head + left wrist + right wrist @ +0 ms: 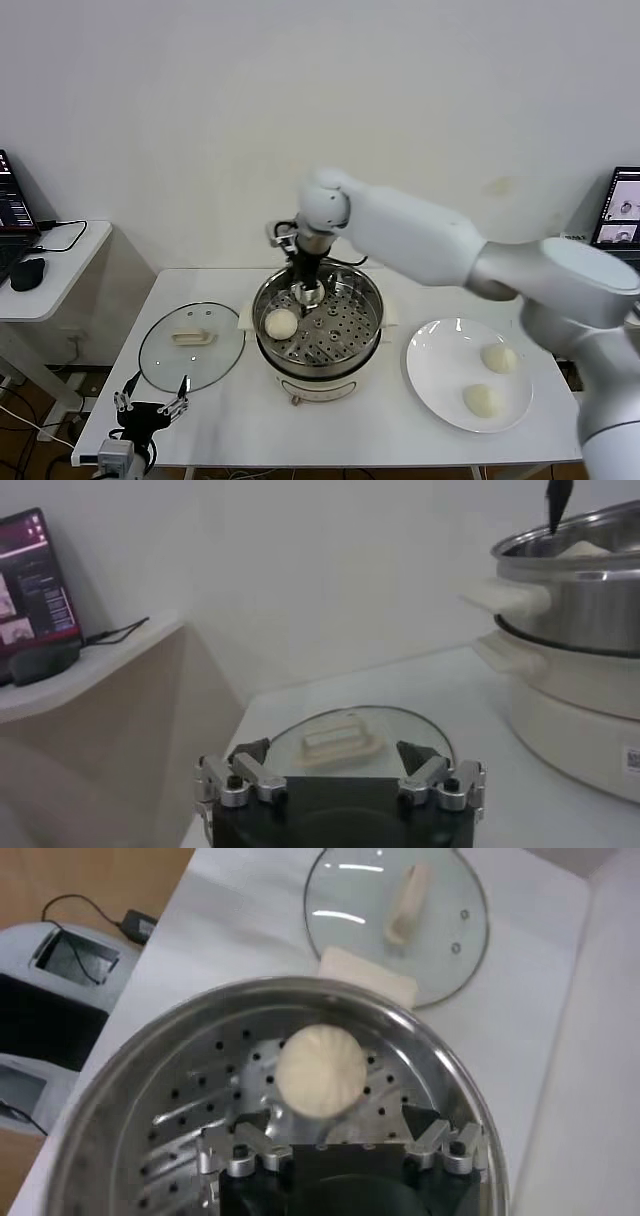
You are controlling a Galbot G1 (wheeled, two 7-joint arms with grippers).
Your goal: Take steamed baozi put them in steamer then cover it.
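The steamer (330, 345) stands mid-table, with one baozi (281, 323) on its perforated tray. My right gripper (307, 295) reaches down inside the pot, open and empty. In the right wrist view it (338, 1120) sits just behind that baozi (320, 1070), with the jaws spread wider than the bun. Two more baozi (498, 357) (484, 400) lie on the white plate (430, 370). Only three buns show. The cover (192, 345) lies flat on the table left of the steamer. My left gripper (150, 405) is open and parked at the front left corner, just short of the cover (340, 735).
The plate is to the right of the steamer (580, 590). A side desk (60, 285) with a mouse and laptop stands to the left, higher than the table. Another laptop (620, 205) is at the far right. The wall is close behind.
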